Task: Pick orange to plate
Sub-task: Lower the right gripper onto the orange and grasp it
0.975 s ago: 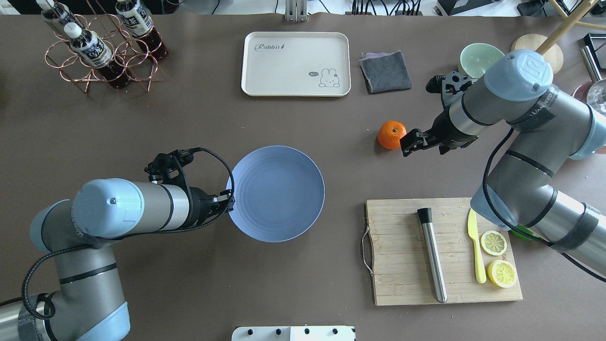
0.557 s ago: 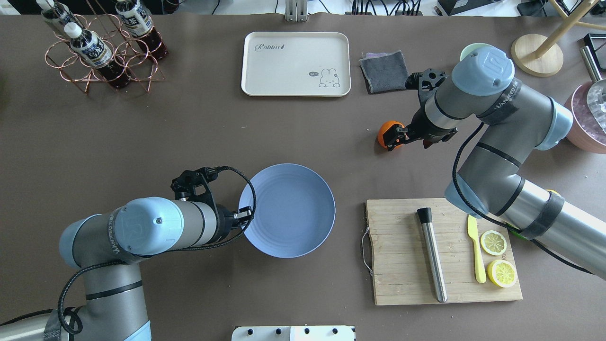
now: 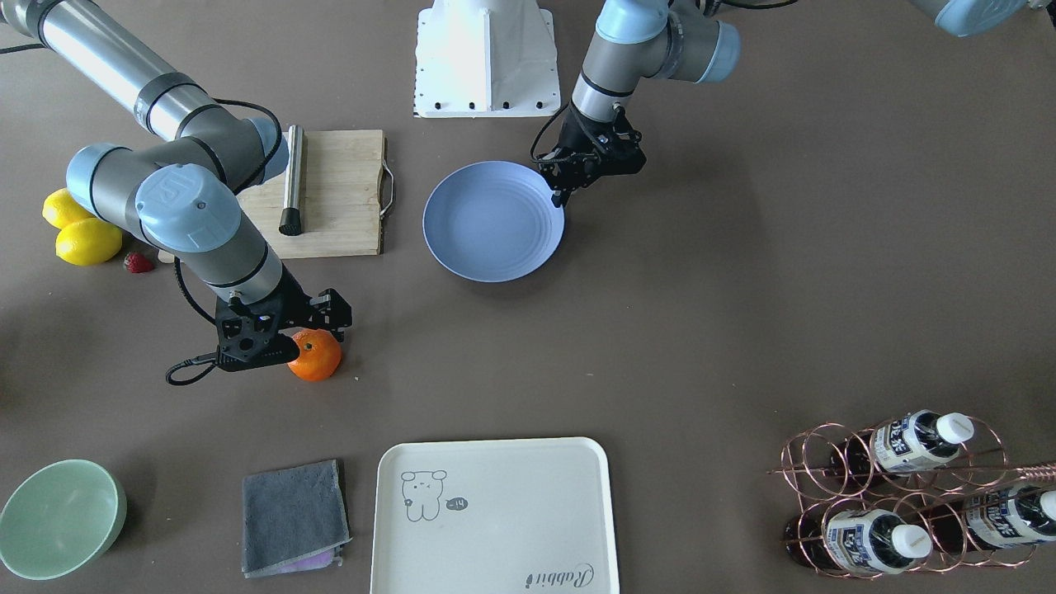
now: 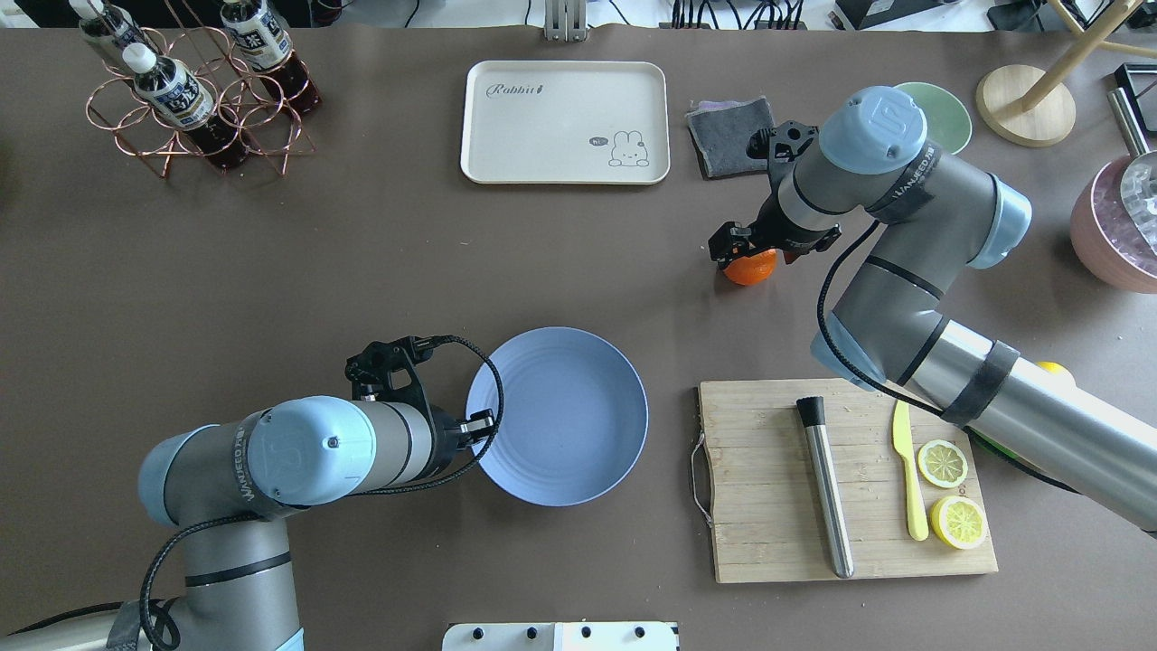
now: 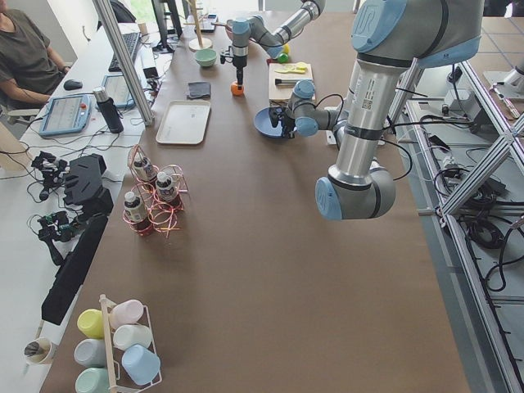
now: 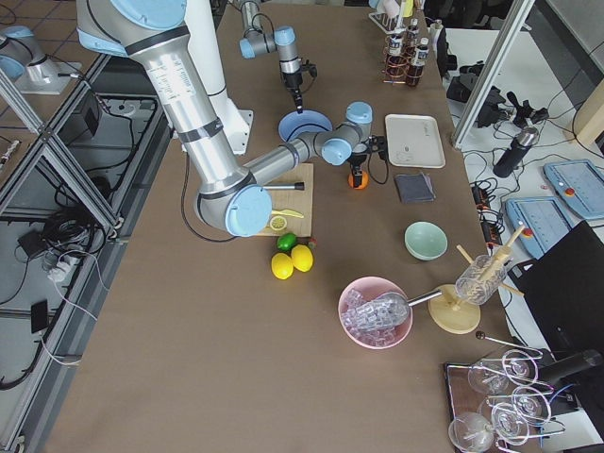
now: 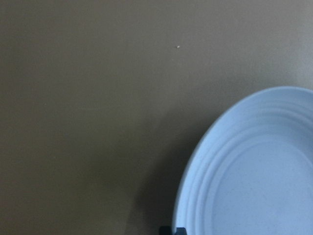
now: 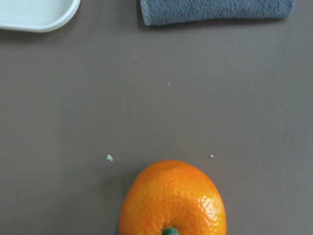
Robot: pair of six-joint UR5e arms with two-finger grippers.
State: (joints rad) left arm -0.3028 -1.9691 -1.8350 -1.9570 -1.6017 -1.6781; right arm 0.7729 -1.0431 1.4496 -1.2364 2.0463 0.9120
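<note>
orange fruit (image 4: 751,270) just beneath right gripper (image 4: 743,253), grip state unclear

Brown table (image 4: 271,253), aluminium frame posts (image 5: 123,51)

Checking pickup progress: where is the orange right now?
In the overhead view the orange sits on the table right of centre, under the right gripper, between the cloth and the board.

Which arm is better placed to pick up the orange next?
The right. Its gripper hangs right over the orange, which lies on the table, while the left gripper is at the plate's rim, well away from the fruit.
</note>
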